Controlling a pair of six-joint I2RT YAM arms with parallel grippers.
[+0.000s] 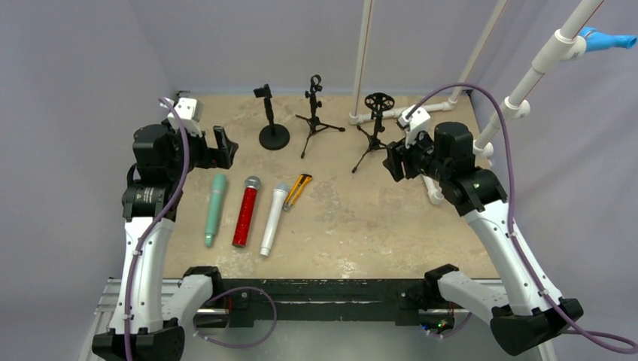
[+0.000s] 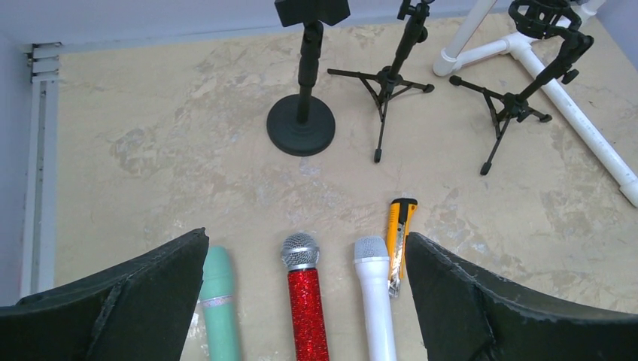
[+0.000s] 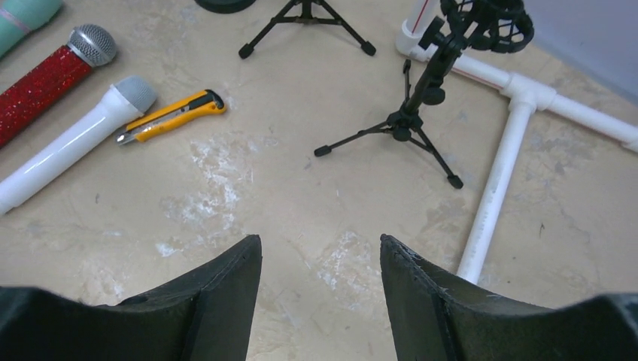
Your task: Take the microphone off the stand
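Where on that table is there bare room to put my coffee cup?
The largest bare patch of the tan tabletop lies between the white microphone and the right arm, nearer than the ring-topped black tripod stand. A smaller one sits left of the round-base black stand. It is crowded between those two stands at the back and around that microphone.

Mottled beige stone-patterned tabletop [image 1: 361, 218]. Laid side by side at left: mint-green plastic microphone [image 1: 214, 210], red glitter microphone [image 1: 245, 213] with silver mesh head, white plastic microphone [image 1: 273, 219] with grey head. Just beside that head, yellow-and-black utility knife [image 1: 298, 189]. Standing further back: black round-base stand [image 1: 274, 137], black tripod stand [image 1: 316, 120], black ring-topped tripod stand [image 1: 374, 139], near white PVC piping [image 3: 496, 188].
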